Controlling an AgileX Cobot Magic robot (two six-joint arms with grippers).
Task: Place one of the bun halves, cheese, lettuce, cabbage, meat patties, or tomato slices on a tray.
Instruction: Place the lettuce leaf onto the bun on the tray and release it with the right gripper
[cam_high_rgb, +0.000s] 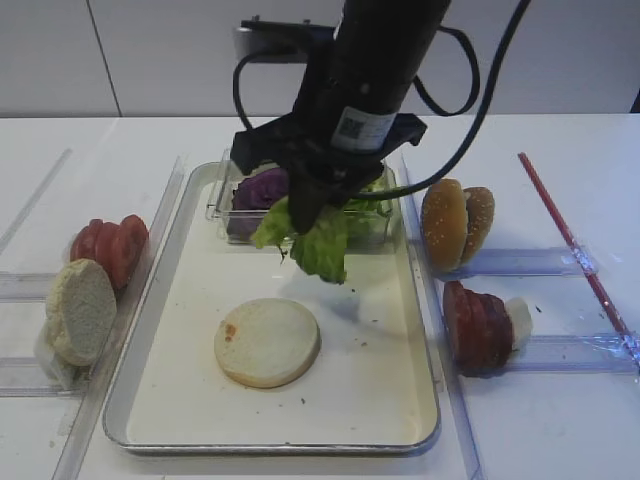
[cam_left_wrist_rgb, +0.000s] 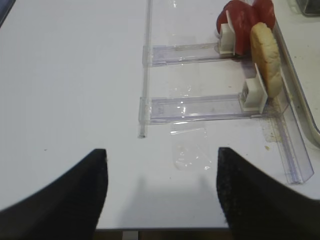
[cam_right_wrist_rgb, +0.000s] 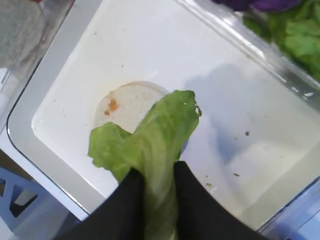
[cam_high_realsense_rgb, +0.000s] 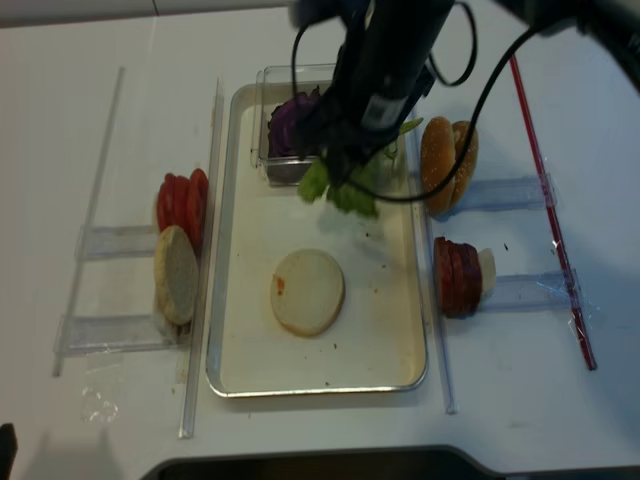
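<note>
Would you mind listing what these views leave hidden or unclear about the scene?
- Clear box: in both high views the right arm covers most of it, so how much cabbage and lettuce remains is hidden.
- Held lettuce: in the right wrist view the right hand covers its base.
- Bun half on the tray: the leaf partly covers it there.
- Left hand: only its fingertips show, cut off by the bottom edge.

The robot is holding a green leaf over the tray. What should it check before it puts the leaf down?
1. Leaf held firmly: ok. The right end effector is shut on the lettuce.
2. Leaf lifted free: ok, the lettuce hangs above the tray.
3. Landing spot: ok. The bun half lies flat, cut face up, nothing on it.
4. Leaf above the bun: not ok, it hangs nearer the clear box.
5. Left end effector out of the way: ok, open over bare table.
6. Leaf torn: cannot tell.
</note>
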